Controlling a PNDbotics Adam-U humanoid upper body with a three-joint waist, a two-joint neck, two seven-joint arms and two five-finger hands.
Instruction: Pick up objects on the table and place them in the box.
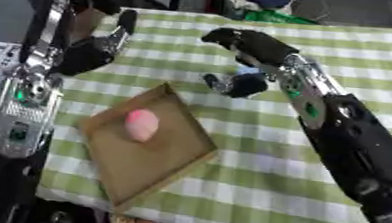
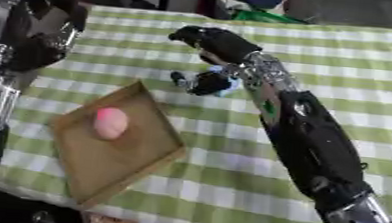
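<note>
Right robot hand (image 1: 237,84) covers something — pale-blue glimpse only.

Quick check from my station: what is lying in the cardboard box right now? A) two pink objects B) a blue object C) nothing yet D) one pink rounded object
D: a single pink rounded object lies on the floor of the box, while the right hand is over the checked cloth beyond the box.
</note>
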